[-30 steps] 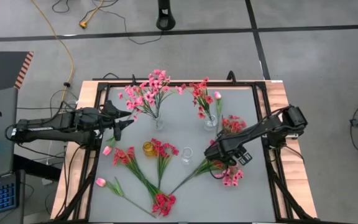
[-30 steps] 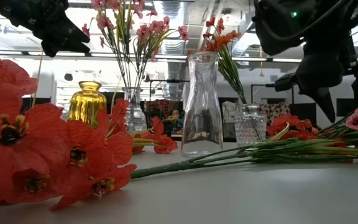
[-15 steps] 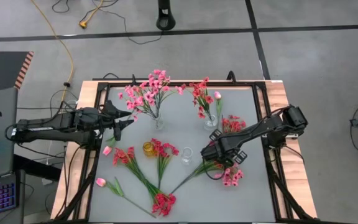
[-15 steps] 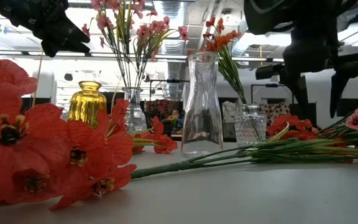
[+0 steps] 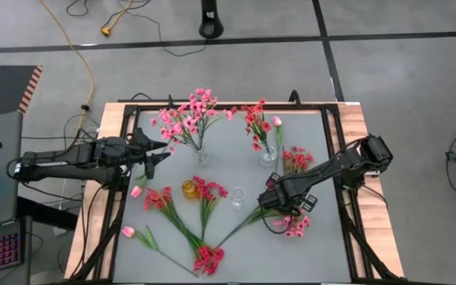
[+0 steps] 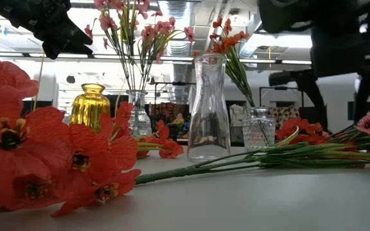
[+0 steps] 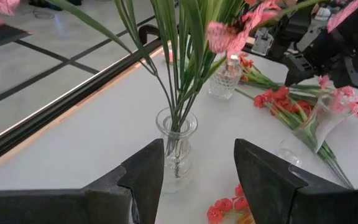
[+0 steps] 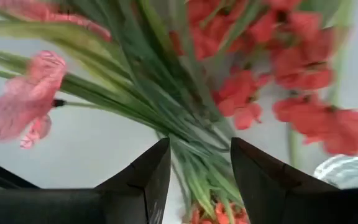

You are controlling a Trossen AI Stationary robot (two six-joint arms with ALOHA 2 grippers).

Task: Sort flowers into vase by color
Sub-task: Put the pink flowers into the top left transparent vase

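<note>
High view: right gripper (image 5: pixel 269 202) jaws apart over flowers (image 5: pixel 287 218); left gripper (image 5: pixel 158 147) jaws wide, table-edge.

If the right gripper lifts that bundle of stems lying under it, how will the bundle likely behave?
Probably floppy: the stem bundle is long and thin with blossoms at its ends, so these may droop. Several stems lie together, so some could slip out of the open right gripper. It looks light.

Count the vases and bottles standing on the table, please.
4: a clear vase with pink flowers at the back left, a clear vase with red flowers at the back right, an amber bottle and an empty clear bottle mid-table. The flowers may hide others.
</note>
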